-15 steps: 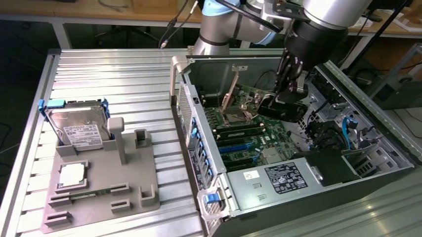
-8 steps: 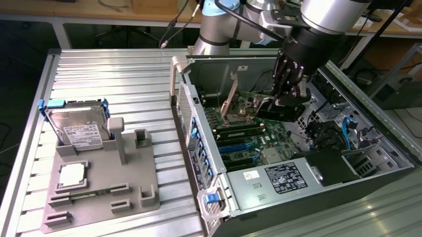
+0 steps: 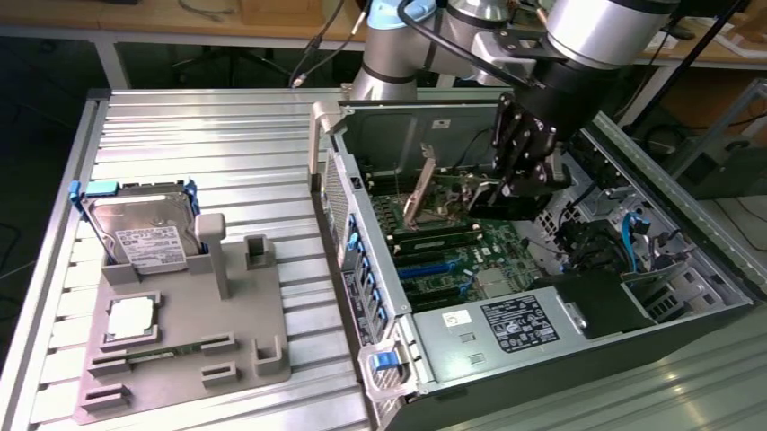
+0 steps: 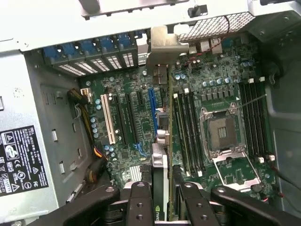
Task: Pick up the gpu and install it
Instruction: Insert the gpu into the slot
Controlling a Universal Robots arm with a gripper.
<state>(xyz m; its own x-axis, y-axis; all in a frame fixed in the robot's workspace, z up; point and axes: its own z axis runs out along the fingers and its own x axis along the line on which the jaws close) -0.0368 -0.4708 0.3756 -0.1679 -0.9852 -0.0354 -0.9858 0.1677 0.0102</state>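
My black end effector [image 3: 513,187] pinches the slim dark expansion card with a silver end bracket [image 4: 161,172], edge-on to the green motherboard [image 4: 124,120] inside the open grey computer case [image 3: 396,377].

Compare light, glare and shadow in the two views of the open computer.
Exterior view: even light, soft sheen on the ribbed table; the case interior beneath the gripper lies in shadow. Wrist view: the case's metal frame is washed out by glare, the gripper fingers nearly black.
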